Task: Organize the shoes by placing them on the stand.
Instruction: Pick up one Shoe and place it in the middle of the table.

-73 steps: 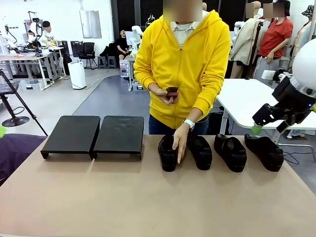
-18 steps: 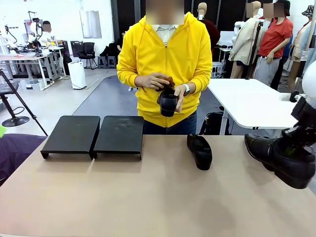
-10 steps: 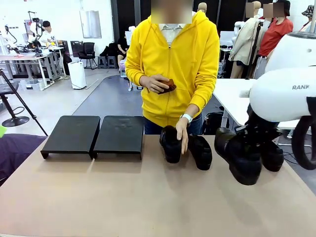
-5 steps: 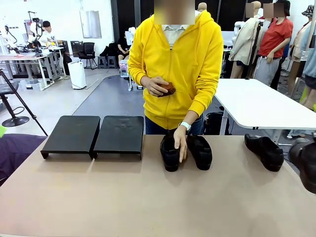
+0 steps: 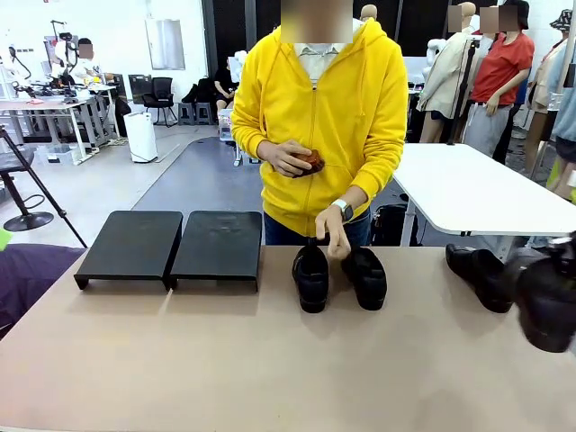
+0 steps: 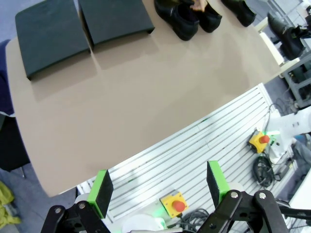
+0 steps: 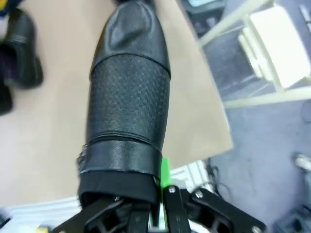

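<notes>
The stand (image 5: pixel 171 243) sits bare at the far left of the desk (image 5: pixel 270 378), its two sections side by side. The left tool (image 6: pixel 158 182) hangs high over the desk's near edge, jaws wide with nothing between them. In the middle two shoes (image 5: pixel 311 277) lie side by side with the person's hand (image 5: pixel 334 225) just above them, and a third shoe (image 5: pixel 475 274) rests on the desk farther right. At the far right the right tool (image 7: pixel 155 194) is clamped on the heel end of the fourth shoe (image 7: pixel 129 97), held in the air. The carry looks best done high enough to pass over the pair and the hand. The shoe should then come down sole-first toward one side of a section, leaving room for a neighbour, and be released only once the sole bears.
</notes>
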Controlling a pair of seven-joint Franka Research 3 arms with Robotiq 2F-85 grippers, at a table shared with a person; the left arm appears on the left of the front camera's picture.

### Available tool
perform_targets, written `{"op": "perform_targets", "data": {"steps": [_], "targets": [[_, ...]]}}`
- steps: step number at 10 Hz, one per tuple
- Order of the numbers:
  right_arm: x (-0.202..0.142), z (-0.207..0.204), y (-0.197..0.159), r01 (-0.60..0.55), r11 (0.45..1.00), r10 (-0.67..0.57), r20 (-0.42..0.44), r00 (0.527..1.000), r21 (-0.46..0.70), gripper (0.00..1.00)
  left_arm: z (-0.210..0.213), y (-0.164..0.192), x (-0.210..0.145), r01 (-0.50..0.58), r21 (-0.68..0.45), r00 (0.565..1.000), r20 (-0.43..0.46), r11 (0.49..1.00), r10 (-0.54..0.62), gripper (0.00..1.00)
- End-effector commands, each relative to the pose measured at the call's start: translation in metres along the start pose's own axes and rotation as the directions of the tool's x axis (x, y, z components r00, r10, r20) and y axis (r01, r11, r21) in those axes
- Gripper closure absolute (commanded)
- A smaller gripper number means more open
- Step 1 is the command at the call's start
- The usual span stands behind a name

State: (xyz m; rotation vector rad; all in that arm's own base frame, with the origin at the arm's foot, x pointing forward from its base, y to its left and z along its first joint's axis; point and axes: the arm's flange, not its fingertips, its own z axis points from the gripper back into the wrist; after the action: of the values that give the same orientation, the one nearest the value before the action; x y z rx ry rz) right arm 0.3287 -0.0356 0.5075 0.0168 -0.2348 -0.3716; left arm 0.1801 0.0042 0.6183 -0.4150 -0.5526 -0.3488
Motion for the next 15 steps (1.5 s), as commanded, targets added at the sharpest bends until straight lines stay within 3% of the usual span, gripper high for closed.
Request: {"op": "perform_targets", "data": {"steps": [1,4,6,7,10,15], "targets": [[-0.030,0.021,0.074,0.034,0.998,-0.034,0.007,0.999,0.047,1.00,0.001,0.000,-0.001,0.010,-0.020,1.000,0.003,1.000,-0.010,0.00],[-0.081,0.025,0.210,-0.032,0.989,0.031,0.008,0.999,0.145,1.00,0.001,0.000,-0.001,0.010,-0.020,1.000,0.003,1.000,-0.010,0.00],[-0.108,0.005,0.288,-0.289,0.921,0.298,0.006,0.955,0.262,1.00,0.001,0.000,-0.001,0.010,-0.020,1.000,0.003,1.000,-0.010,0.00],[-0.115,-0.010,0.318,-0.350,0.890,0.373,-0.024,0.928,0.293,1.00,0.001,0.000,-0.001,0.010,-0.020,1.000,0.003,1.000,-0.010,0.00],[-0.139,-0.072,0.398,-0.398,0.867,0.447,-0.114,0.887,0.298,1.00,0.001,0.000,-0.001,0.010,-0.020,1.000,0.003,1.000,-0.010,0.00],[-0.150,-0.153,0.429,-0.346,0.915,0.378,-0.144,0.914,0.208,1.00,0.001,0.000,-0.001,0.010,-0.020,1.000,0.003,1.000,-0.010,0.00]]}}
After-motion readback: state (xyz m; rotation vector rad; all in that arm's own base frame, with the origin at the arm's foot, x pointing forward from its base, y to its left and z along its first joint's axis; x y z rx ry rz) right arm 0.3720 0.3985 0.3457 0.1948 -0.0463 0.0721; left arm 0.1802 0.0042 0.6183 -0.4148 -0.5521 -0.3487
